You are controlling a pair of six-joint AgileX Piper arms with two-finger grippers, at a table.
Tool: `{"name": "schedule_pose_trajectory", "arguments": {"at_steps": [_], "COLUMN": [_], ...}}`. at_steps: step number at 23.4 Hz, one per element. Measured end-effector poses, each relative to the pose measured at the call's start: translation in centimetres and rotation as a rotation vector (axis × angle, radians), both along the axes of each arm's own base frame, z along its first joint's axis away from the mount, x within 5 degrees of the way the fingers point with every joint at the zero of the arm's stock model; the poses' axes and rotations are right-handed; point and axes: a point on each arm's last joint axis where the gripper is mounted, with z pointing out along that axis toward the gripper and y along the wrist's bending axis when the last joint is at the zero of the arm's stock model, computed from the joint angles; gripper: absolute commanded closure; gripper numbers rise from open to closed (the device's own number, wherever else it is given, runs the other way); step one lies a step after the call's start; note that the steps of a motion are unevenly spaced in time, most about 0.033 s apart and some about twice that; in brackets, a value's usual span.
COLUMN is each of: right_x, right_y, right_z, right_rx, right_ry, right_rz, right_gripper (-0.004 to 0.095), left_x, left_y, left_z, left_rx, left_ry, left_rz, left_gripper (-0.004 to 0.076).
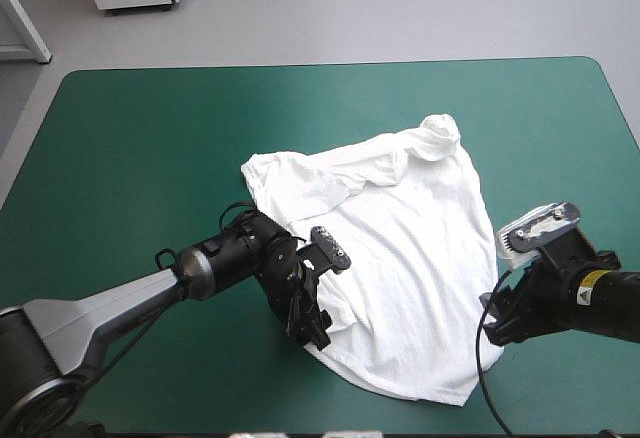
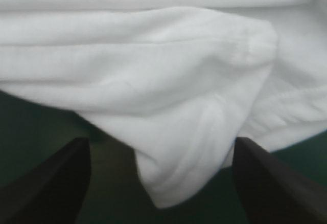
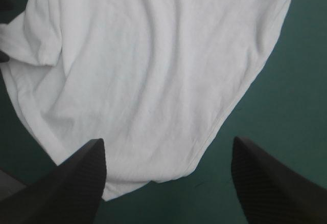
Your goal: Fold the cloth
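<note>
The white T-shirt (image 1: 400, 248) lies spread but wrinkled on the teal-green cover, right of the middle, with a bunched part (image 1: 438, 133) at its far end. My left gripper (image 1: 308, 326) is low at the shirt's near left edge. In the left wrist view it (image 2: 161, 141) is open, and a drooping fold of the shirt (image 2: 173, 178) lies between the fingers. My right gripper (image 1: 492, 330) is high above the shirt's near right edge. It (image 3: 167, 139) is open too, with nothing between its fingers.
The teal-green cover (image 1: 150, 138) runs wide to the left of the shirt and beyond it to the table's far edge (image 1: 320, 66). The table's near edge lies close behind both grippers.
</note>
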Motion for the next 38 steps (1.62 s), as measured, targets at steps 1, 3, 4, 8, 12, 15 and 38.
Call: {"name": "schedule_pose_trajectory", "arguments": {"at_steps": [1, 3, 4, 8, 12, 15, 38], "right_x": [0.0, -0.2, -0.3, -0.8, -1.5, -1.7, 2.7], "right_y": [0.2, 0.7, 0.8, 1.5, 2.1, 1.9, 4.2], "right_z": [-0.9, -2.8, -3.4, -5.5, -7.0, -8.5, -17.6], "right_rx": [-0.016, -0.057, -0.072, -0.109, -0.150, -0.214, -0.311], "right_ry": [0.026, 0.081, 0.098, 0.154, 0.192, 0.218, 0.424], "right_rz": [0.025, 0.079, 0.095, 0.177, 0.260, 0.280, 0.051], "right_gripper": [0.0253, 0.0285, 0.0297, 0.0305, 0.0305, 0.0304, 0.0334], "left_x": [0.3, 0.5, 0.5, 0.8, 1.3, 1.5, 1.5], "left_y": [-0.3, -0.7, -0.8, -1.1, -1.4, -1.8, -2.6], "left_z": [-1.0, -1.9, -2.0, -2.7, -2.9, -3.1, -3.4], "left_rx": [0.017, 0.034, 0.037, 0.050, 0.042, 0.013, -0.055], "left_ry": [0.017, 0.043, 0.049, 0.066, 0.045, 0.038, 0.072], "left_rz": [0.002, -0.005, -0.006, -0.013, -0.027, -0.022, -0.018], "left_gripper": [0.0179, 0.0183, 0.0197, 0.0342, 0.0566, 0.0706, 0.0734]}}
